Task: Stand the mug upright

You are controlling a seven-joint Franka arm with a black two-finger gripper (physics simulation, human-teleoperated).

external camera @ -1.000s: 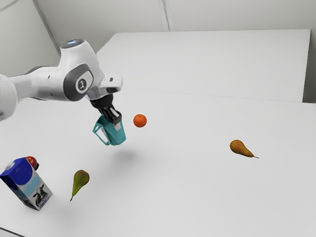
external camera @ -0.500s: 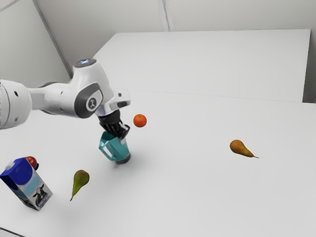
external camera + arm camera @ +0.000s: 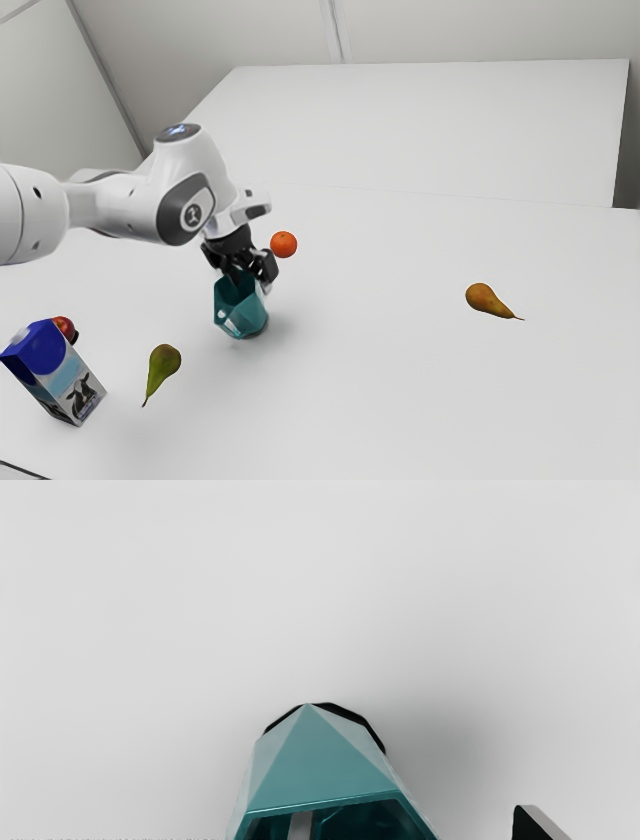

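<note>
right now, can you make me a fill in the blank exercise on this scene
One finger of the end effector reaches inside the ____.
The fruit nearest the end effector is the ____.
The top part of the carton is coloured ____.
Besides the green pear, there is ____ other pear.

mug; orange; blue; one

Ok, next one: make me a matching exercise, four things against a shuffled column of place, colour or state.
1. mug
2. milk carton
3. brown pear
4. pincer

A. farthest toward the exterior view's right
B. open, at the mug
C. teal
D. blue-topped

Right pairs: 1-C; 2-D; 3-A; 4-B
</note>
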